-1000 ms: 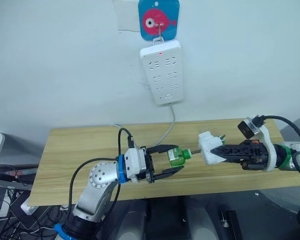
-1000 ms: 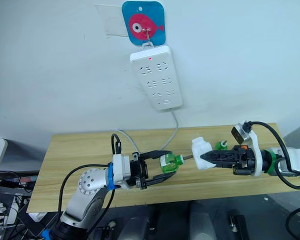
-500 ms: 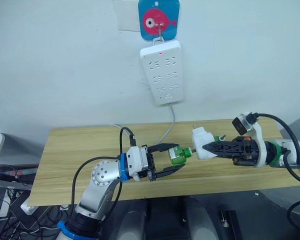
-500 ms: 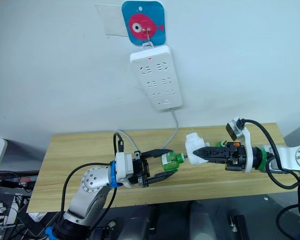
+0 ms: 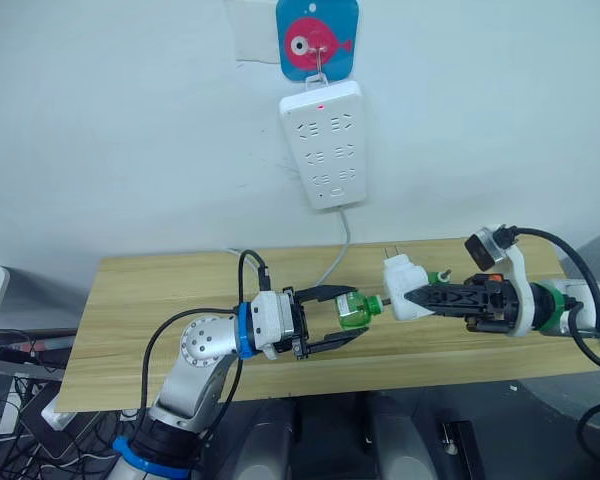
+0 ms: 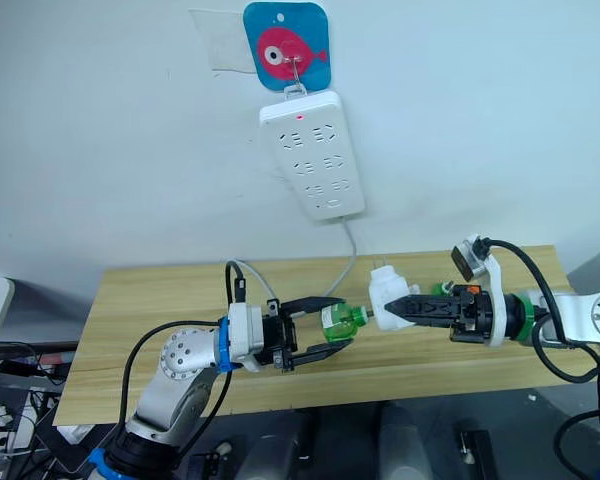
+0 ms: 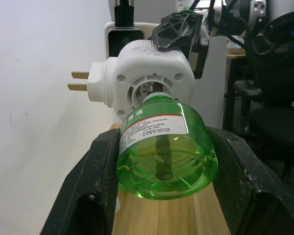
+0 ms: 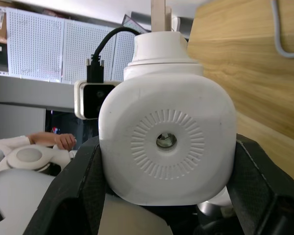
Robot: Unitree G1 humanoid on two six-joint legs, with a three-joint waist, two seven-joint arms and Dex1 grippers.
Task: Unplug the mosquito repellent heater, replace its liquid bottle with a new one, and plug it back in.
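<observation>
Above the wooden table (image 5: pixel 160 290), the white rounded plastic heater (image 5: pixel 403 287), clamped in the right gripper (image 5: pixel 412 296), is being brought towards the green liquid bottle's (image 5: pixel 354 309) neck, itself pinched by the left gripper (image 5: pixel 346 315); screwing-in appears next.

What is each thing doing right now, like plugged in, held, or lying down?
Mosquito repellent heater: unplugged, held by the right gripper.
Green liquid bottle: held by the left gripper, neck near the heater's socket.
Power strip: hanging on the wall, red light on, sockets empty.
Second green bottle: on the table behind the heater.
</observation>
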